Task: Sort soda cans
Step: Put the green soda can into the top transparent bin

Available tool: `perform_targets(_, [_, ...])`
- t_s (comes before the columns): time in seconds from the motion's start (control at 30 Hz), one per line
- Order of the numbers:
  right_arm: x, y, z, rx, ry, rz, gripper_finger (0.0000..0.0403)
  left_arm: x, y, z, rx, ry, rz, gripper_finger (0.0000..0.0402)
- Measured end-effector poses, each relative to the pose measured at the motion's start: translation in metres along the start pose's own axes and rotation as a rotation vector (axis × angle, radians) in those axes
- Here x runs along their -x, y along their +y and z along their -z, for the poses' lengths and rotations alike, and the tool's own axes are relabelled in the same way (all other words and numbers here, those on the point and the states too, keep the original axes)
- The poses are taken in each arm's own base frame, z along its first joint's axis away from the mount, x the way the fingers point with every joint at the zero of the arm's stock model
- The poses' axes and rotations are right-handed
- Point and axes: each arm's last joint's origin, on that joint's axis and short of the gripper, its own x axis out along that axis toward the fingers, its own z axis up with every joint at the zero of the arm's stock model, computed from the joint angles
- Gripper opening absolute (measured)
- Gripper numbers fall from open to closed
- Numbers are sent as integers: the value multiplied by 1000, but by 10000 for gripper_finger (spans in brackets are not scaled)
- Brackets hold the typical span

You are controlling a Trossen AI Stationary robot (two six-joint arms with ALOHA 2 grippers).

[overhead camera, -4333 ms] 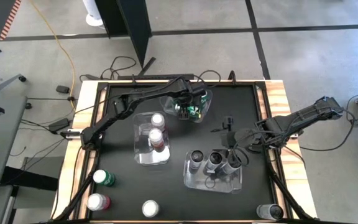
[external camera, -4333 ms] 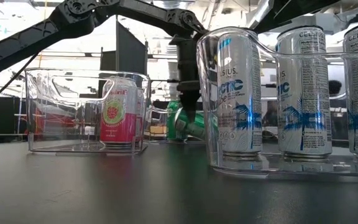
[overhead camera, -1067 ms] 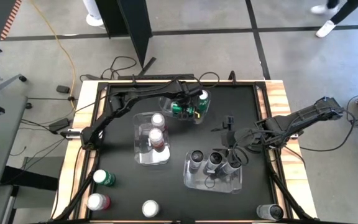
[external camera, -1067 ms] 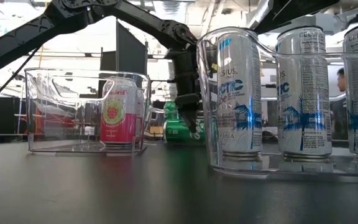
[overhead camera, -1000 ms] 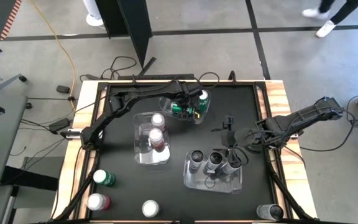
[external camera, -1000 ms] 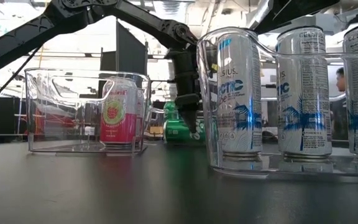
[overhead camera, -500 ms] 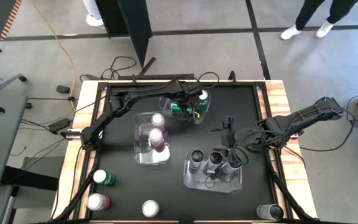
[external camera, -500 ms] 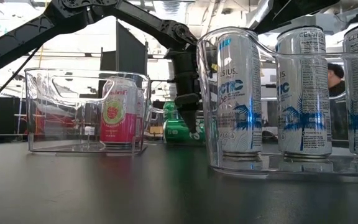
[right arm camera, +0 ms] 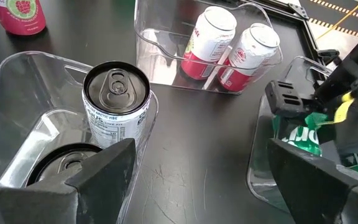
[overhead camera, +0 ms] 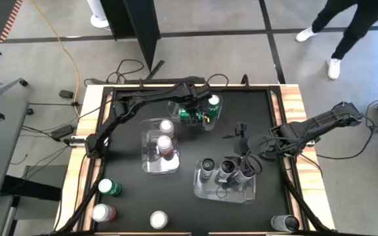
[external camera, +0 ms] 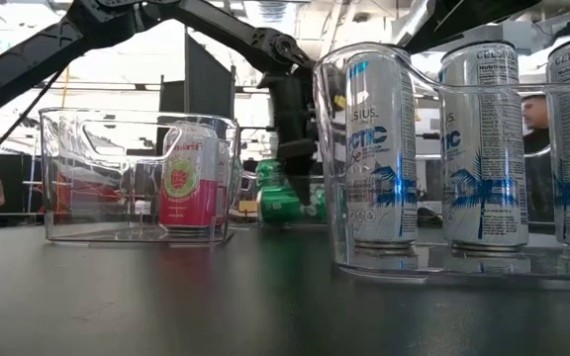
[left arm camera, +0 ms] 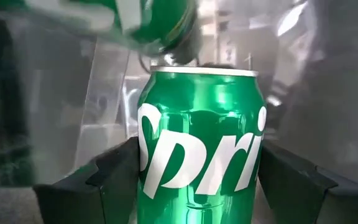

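A green soda can (left arm camera: 201,137) lies on its side in the far clear bin (overhead camera: 174,107), with my left gripper (overhead camera: 193,111) shut on it. In the low view this can (external camera: 281,204) shows below the gripper. A second green can (overhead camera: 213,101) stands upright in the same bin. Two red-pink cans (overhead camera: 165,141) stand in the middle bin. Silver cans (overhead camera: 209,167) fill the near right bin. My right gripper (right arm camera: 194,186) hovers open above that bin, touching nothing. My left gripper pinches the green can's side wall (left arm camera: 149,168) between its two fingers (left arm camera: 107,177), one on either side of the body. The fingers come from above, pointing steeply down, and the can's silver top (left arm camera: 204,70) points away from the wrist. The can sits low in the bin.
Loose cans stand at the near left: a green one (overhead camera: 109,187), a red one (overhead camera: 102,213) and another (overhead camera: 158,219). A silver can (overhead camera: 284,223) stands at the near right corner. A person walks on the floor beyond the far edge.
My left gripper has risen a little inside the far bin, and the green can between its fingers has come up with it. My right arm has kept still.
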Motion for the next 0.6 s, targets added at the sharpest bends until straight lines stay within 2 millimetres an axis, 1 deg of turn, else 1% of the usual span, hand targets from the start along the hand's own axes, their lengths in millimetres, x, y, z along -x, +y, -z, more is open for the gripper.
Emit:
perform_targets(0.13, [0,0,0,1,3,0,379,11,0,-6,17,-81,16,273])
perform_targets(0.4, [0,0,1,3,5,0,379,11,-2,-11,35,-136,50,273])
perform_targets(0.47, [0,0,1,3,6,0,379,13,-1,-14,45,-175,58,273])
perform_targets(0.6, [0,0,1,4,7,-1,379,20,-3,-17,41,-198,54,273])
